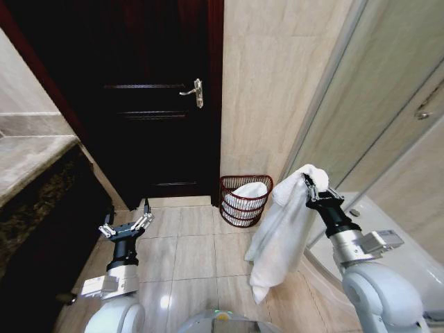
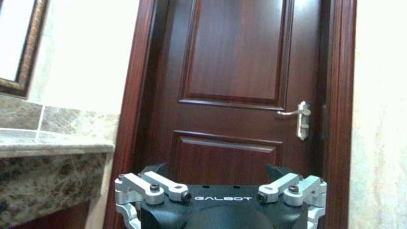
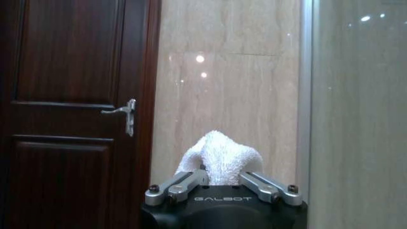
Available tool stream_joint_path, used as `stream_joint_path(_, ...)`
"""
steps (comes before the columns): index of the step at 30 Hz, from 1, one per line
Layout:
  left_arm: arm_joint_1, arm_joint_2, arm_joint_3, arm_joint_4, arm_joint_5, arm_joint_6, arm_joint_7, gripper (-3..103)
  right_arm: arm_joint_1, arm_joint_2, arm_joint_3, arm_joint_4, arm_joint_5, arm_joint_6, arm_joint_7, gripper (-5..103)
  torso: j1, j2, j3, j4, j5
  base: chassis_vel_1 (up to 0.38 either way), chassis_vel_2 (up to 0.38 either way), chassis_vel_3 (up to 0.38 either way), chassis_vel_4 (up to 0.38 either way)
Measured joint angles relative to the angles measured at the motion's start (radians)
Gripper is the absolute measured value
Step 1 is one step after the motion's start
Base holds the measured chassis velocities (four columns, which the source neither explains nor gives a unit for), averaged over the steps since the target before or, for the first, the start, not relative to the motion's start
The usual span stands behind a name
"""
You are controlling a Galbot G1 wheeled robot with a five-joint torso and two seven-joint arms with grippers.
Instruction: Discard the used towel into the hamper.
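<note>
- The towel [image 1: 284,229] hangs long and white, just right of the hamper [image 1: 244,200], pinched at its top by the right gripper [image 1: 310,184].
- The hamper already holds white cloth [image 1: 248,191].
- The left gripper [image 1: 125,223], fingers spread and empty, waits well left of the hamper.

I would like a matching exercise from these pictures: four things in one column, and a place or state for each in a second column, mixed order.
Things:
1. towel
2. hamper
3. left gripper
4. door handle

States:
A. open, holding nothing
B. on the floor by the wall, white cloth inside
C. hanging from the right gripper
D. on the dark door

Pairs: 1-C, 2-B, 3-A, 4-D
</note>
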Motion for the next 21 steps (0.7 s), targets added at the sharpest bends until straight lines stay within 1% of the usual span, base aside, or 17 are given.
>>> stream_joint_path(3, 0.001, -0.003, 0.000, -0.002, 0.003, 0.000, 0.000, 100, -0.001, -0.001, 0.005, 0.000, 0.005, 0.003, -0.002, 3, 0.007, 0.018, 0.011, 0.0000, 0.0000, 0.000, 0.000, 0.000, 0.000)
stream_joint_path(7, 0.001, -0.005, 0.000, -0.002, 0.005, 0.000, 0.000, 100, -0.001, -0.003, 0.008, 0.000, 0.008, 0.004, -0.002, 3, 0.012, 0.030, 0.019, 0.0000, -0.0001, 0.000, 0.000, 0.000, 0.000)
stream_joint_path(10, 0.002, -0.005, 0.001, -0.003, 0.007, -0.001, -0.003, 100, 0.000, -0.006, 0.009, 0.000, 0.011, 0.005, -0.003, 3, 0.019, 0.048, 0.029, -0.0001, -0.0001, 0.000, 0.000, 0.000, 0.000)
stream_joint_path(21, 0.002, -0.001, 0.001, -0.011, 0.007, 0.003, -0.014, 100, 0.007, -0.010, 0.004, 0.000, 0.012, 0.006, -0.003, 3, 0.039, 0.091, 0.052, 0.0000, -0.0001, 0.000, 0.000, 0.000, 0.000)
